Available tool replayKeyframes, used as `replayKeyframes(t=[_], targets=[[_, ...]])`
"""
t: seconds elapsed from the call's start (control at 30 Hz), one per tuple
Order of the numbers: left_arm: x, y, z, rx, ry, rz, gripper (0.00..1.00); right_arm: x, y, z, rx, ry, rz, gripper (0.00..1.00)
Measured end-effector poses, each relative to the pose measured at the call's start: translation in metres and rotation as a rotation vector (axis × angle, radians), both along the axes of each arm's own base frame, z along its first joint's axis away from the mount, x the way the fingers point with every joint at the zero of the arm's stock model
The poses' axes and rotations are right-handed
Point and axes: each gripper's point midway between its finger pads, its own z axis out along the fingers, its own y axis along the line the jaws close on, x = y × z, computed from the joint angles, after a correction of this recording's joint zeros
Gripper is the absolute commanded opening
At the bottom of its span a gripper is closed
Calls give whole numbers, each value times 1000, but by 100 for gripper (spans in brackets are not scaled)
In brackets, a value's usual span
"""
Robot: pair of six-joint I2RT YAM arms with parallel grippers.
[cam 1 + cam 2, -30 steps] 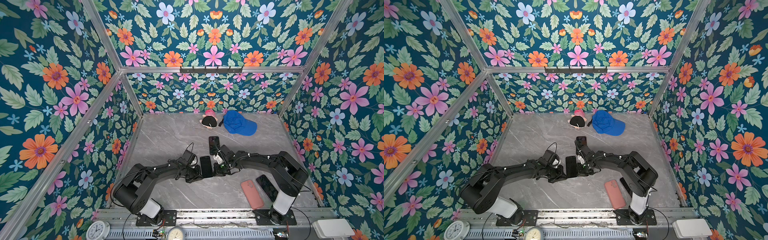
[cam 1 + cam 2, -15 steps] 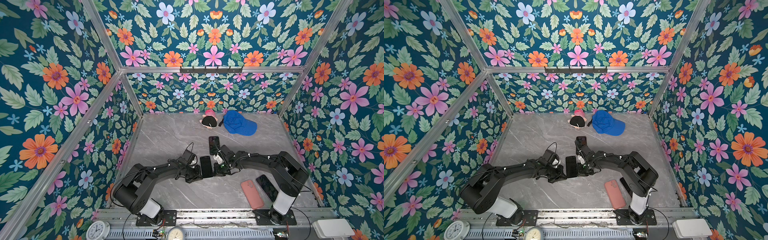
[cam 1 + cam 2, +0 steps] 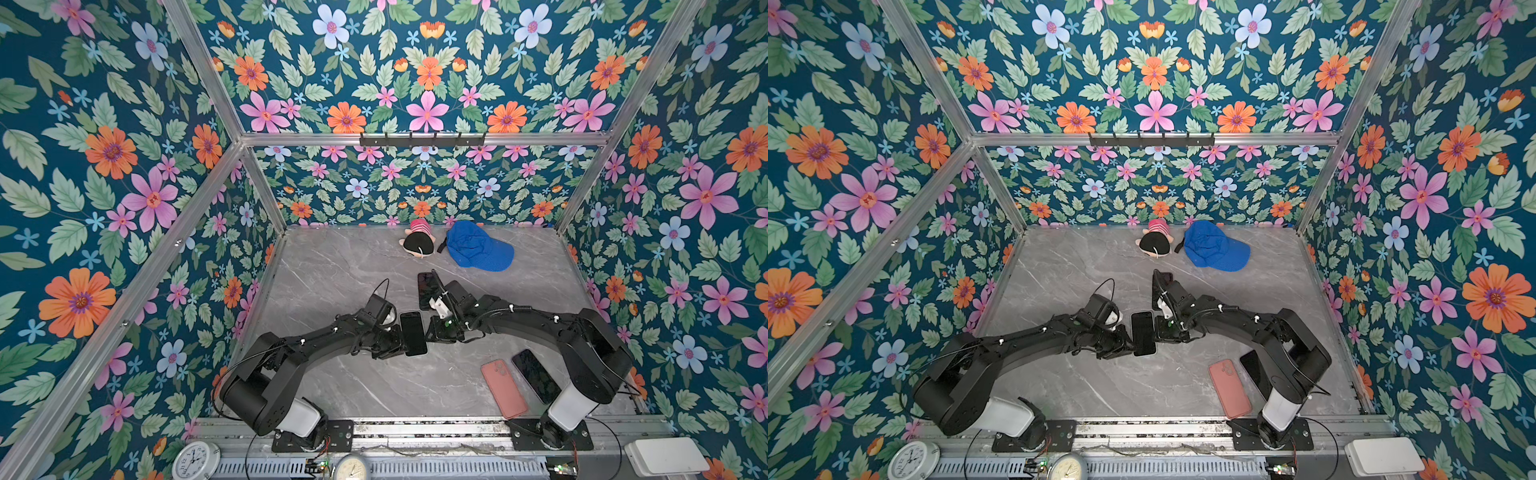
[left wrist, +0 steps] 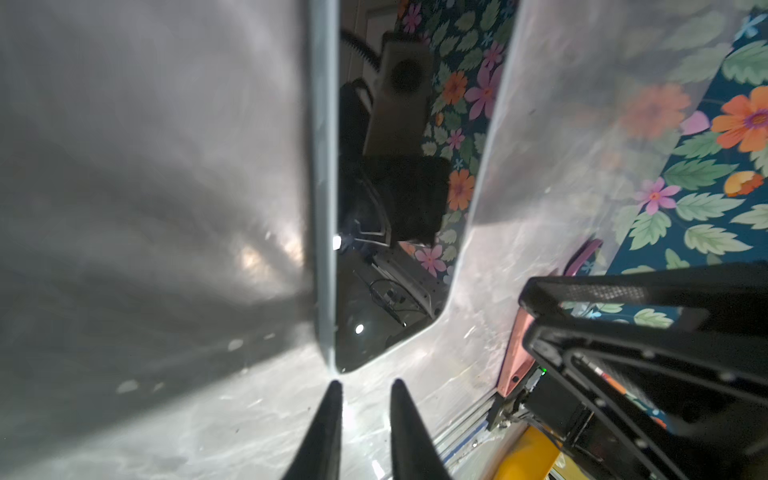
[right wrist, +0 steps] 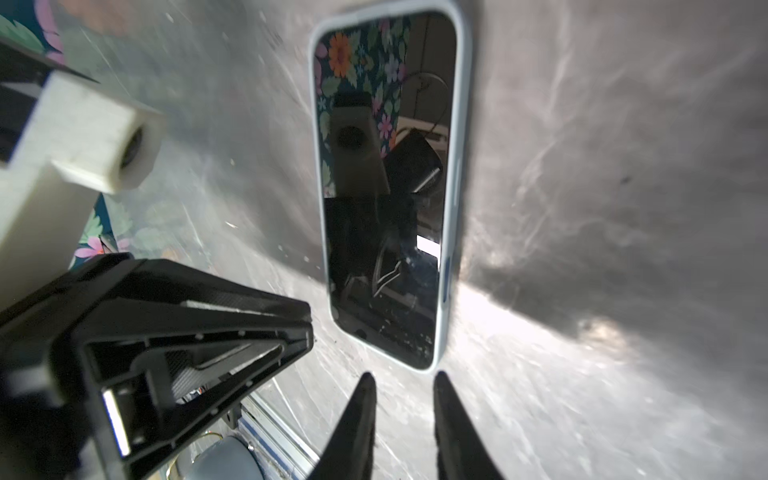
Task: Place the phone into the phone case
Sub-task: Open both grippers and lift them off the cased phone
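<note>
Drawing both grippers straight back from the phone [image 3: 413, 333], which lies screen-up in the centre of both top views with the pale blue case [image 5: 451, 208] around it, seems the right way, without any sideways drag. The left gripper [image 4: 365, 386] and the right gripper [image 5: 405, 376] each have the jaws a little apart, holding nothing, tips just beside the case.

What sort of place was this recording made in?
Most likely a purpose-built robot recording booth, not a home: floral-printed walls on an aluminium frame enclose a marble-look tabletop, and two black robot arms are mounted on a rail at its front edge.
</note>
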Motion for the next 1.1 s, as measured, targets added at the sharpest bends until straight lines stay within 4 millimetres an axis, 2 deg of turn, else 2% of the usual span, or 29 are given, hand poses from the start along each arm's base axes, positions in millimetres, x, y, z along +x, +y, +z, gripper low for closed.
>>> replayKeyframes(t=[0.13, 0.23, 0.6, 0.83, 1.1], targets=[[23, 2, 6, 21, -40, 9, 33, 21, -7, 8, -4, -41, -23, 28], [35, 8, 3, 38, -42, 23, 34, 36, -12, 8, -12, -52, -37, 29], [76, 10, -5, 74, -30, 25, 36, 69, -3, 0, -15, -70, -21, 29], [84, 11, -16, 95, 0, 11, 35, 83, 3, -9, -6, -53, -22, 31], [85, 3, -22, 60, 28, -9, 34, 86, 11, -21, 13, -16, -1, 33]])
